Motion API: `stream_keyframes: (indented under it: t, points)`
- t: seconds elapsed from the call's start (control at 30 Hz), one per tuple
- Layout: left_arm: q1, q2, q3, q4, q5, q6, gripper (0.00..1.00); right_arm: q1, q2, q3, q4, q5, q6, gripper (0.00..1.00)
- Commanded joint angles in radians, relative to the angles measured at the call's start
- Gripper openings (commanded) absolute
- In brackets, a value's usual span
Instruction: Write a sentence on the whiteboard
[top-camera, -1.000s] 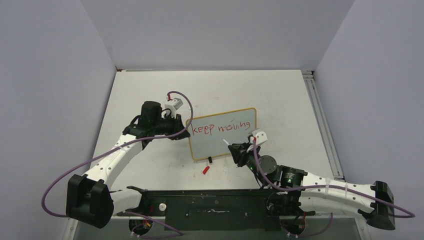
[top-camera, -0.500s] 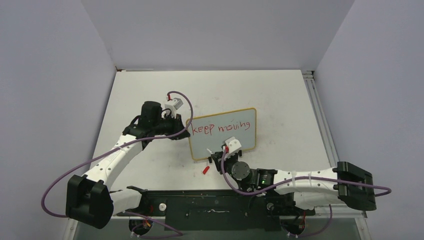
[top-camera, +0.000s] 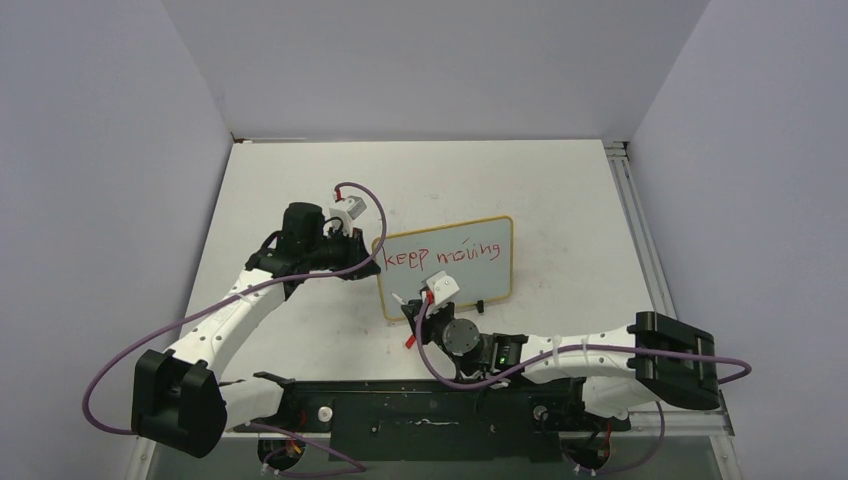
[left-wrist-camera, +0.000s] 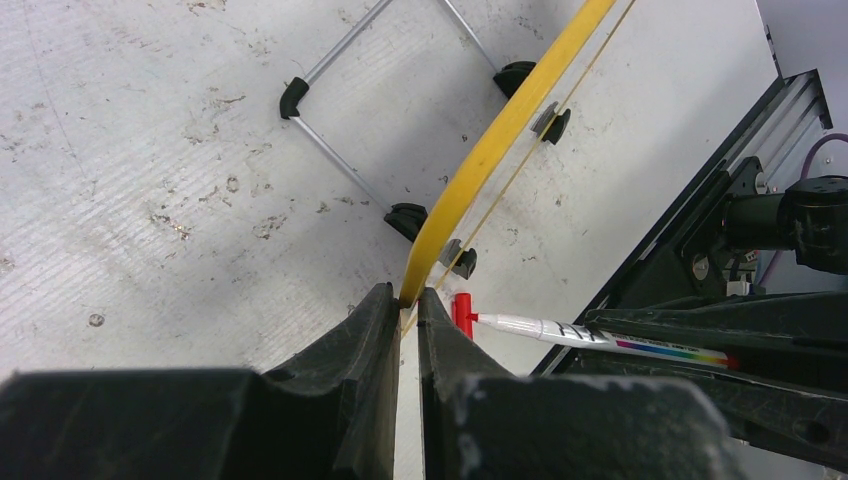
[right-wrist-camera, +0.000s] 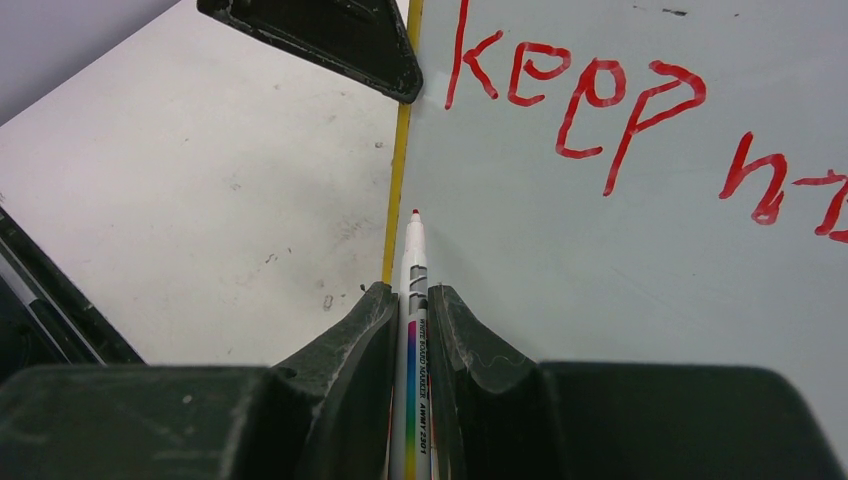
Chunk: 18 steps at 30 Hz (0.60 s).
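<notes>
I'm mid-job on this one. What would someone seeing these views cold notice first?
First, the red lettering reading "keep moving" across the top of the yellow-framed whiteboard, which stands mid-table. Next, the right gripper, shut on a red-tipped marker whose tip is close to the board's blank face by its left edge, below "keep". The left gripper pinches the frame's left edge.

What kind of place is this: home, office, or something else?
Probably a robot test cell in a lab: plain walls close in a scuffed white table, two arms are bolted at its edge, and a whiteboard stands there.
</notes>
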<state>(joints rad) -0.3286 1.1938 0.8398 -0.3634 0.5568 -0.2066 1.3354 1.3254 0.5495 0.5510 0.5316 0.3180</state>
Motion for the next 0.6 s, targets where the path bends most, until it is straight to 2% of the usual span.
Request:
stream_keyframes:
  t: [0.0, 0.57]
  points:
    - [-0.001, -0.023, 0.005, 0.037, 0.002, -0.019, 0.00, -0.012, 0.016, 0.039, 0.074, -0.015, -0.008, 0.05]
    - [-0.004, -0.022, 0.005, 0.037, 0.003, -0.019, 0.00, -0.045, 0.065, 0.040, 0.081, -0.015, 0.005, 0.05]
